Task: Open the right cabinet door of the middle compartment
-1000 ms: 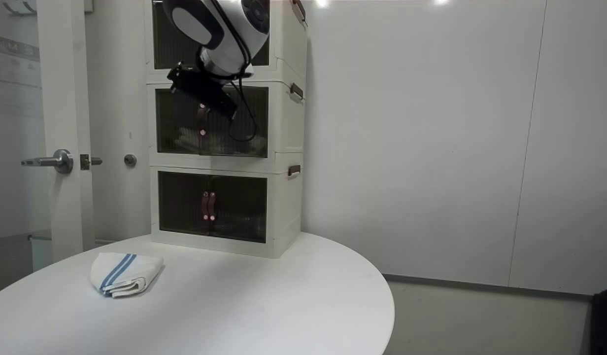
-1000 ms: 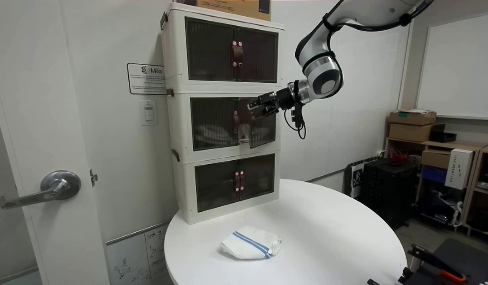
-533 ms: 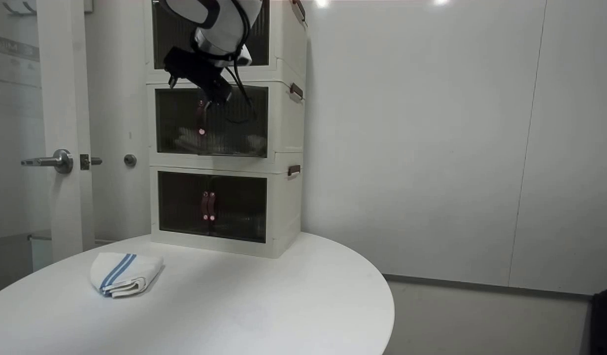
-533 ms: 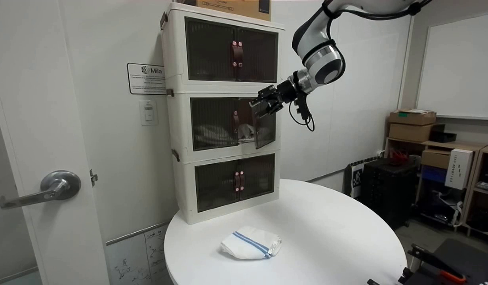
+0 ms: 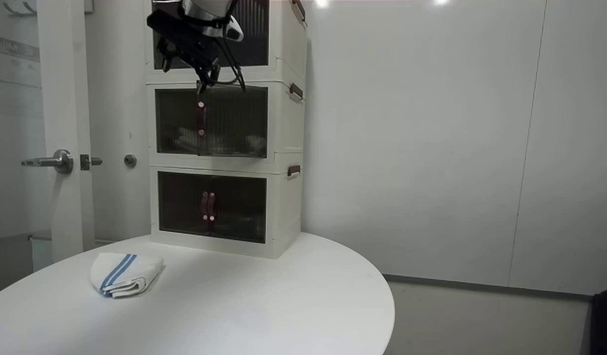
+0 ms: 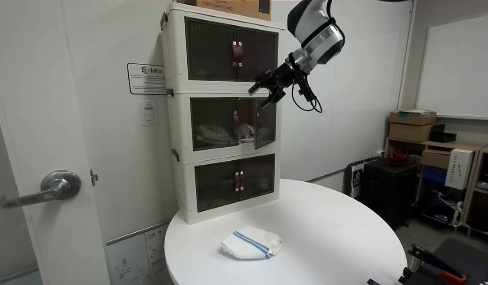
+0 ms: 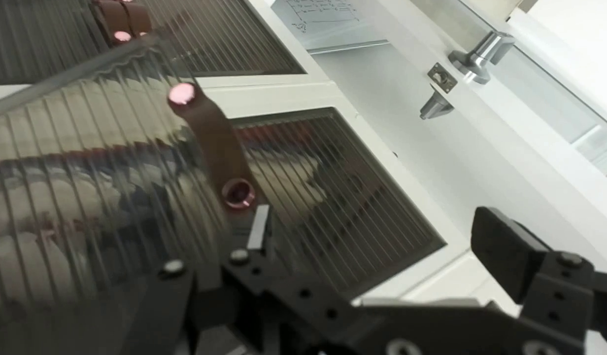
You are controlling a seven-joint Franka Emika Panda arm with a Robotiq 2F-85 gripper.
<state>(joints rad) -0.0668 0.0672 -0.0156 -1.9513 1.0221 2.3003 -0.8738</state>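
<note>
Gaping wide and empty, the gripper hangs near the ajar right cabinet door, which one inward bump could close.

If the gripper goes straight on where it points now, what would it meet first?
Probably the left cabinet door of the middle compartment, seen beyond the open gripper. Depth is unclear: it might first brush the handle of the right cabinet door.

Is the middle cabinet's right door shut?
No, an exterior view shows the right cabinet door ajar, with a gap beside the left door.
</note>
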